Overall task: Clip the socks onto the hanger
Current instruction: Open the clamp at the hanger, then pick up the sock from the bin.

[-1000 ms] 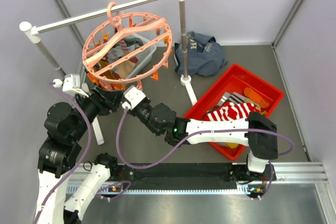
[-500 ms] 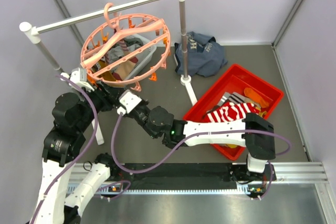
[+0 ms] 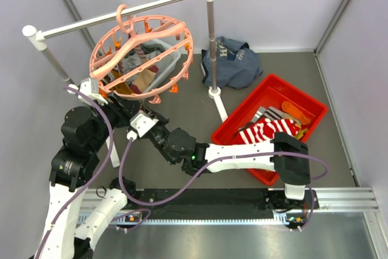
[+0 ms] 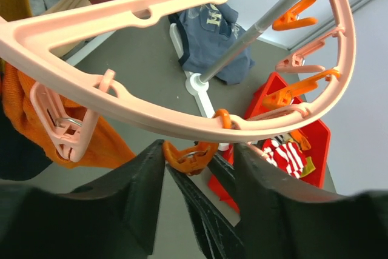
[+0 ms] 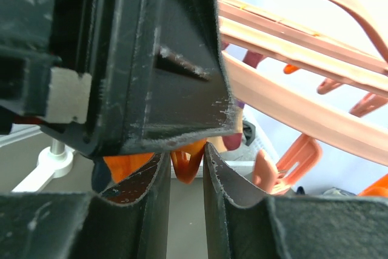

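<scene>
The salmon-pink ring hanger [image 3: 159, 31] hangs by its hook from the white rail. In the left wrist view its rim [image 4: 182, 122] arcs overhead, and an orange clip peg [image 4: 193, 154] dangles from it. My left gripper [image 4: 200, 147] straddles that peg with its jaws partly parted; one finger touches the peg, and a gap shows at the other. My right gripper [image 5: 187, 153] comes up from below, jaws narrow, pinching the peg's lower end [image 5: 187, 163]. Orange sock fabric [image 4: 24, 107] hangs from a pink peg at the left. Red-and-white striped socks [image 3: 267, 130] lie in the red tray.
The red tray [image 3: 303, 98] sits at the right with several more socks. A navy garment [image 3: 233, 59] lies behind the rail stand's right post [image 3: 211, 40]. A white basket [image 3: 167, 53] shows behind the ring. Both arms crowd under the ring's near rim.
The ring has swung and tilted to the left. My left jaws have narrowed around the peg. The right gripper has stayed nearly in place under the rim.
</scene>
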`<action>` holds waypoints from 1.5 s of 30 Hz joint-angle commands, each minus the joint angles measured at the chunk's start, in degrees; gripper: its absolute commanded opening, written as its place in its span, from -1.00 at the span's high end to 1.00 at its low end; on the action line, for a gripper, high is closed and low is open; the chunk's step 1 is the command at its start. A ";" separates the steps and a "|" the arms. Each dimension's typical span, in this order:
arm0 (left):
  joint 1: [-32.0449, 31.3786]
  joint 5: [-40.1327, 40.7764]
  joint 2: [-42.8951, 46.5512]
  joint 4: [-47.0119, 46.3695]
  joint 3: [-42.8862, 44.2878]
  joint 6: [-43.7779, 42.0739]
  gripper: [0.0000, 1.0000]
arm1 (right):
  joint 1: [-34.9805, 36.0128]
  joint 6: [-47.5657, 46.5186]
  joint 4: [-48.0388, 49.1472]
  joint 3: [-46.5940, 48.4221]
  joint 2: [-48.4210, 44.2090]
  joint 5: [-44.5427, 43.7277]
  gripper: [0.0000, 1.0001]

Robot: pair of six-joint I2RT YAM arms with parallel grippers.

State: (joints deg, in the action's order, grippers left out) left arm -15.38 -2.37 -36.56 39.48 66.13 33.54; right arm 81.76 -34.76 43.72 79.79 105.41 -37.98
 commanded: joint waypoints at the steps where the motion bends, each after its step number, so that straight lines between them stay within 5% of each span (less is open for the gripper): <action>1: -0.09 1.14 -0.80 -4.59 -0.12 0.65 0.03 | 1.65 -2.15 0.22 2.39 1.38 -0.52 1.00; 6: -0.09 1.84 -0.97 -5.12 -0.39 -0.05 0.33 | 1.74 -2.24 -0.13 2.30 1.30 -0.87 0.98; 10: -0.09 1.76 -1.24 -5.91 -1.09 -0.93 0.45 | 1.74 -1.19 -2.32 1.78 -0.11 -1.31 0.47; 16: -0.09 1.85 -1.59 -6.79 -1.79 -2.60 0.50 | 1.74 2.58 -7.68 -1.56 -5.19 -1.84 -0.03; 24: -0.09 4.04 -1.68 -7.67 -2.76 -3.57 0.60 | 0.60 17.49 -33.72 -9.30 -18.20 -2.98 -0.52; 30: -0.09 3.69 -1.59 -8.81 -4.34 -4.01 0.66 | -4.31 33.07 -58.19 -13.08 -30.84 -2.72 -0.60; 35: -0.01 3.78 -1.68 -9.42 -5.48 -4.71 0.77 | -16.08 46.35 -76.49 -15.71 -39.30 -0.44 -0.60; 45: -0.09 3.34 -1.06 -9.60 -6.27 -5.41 1.00 | -56.32 54.01 -79.33 -21.60 -45.82 15.55 -0.48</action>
State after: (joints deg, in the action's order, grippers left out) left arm -15.42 0.30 -37.91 31.62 60.62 29.39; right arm 37.95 14.87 -34.35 59.94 60.25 -29.76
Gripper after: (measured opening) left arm 0.308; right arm 0.760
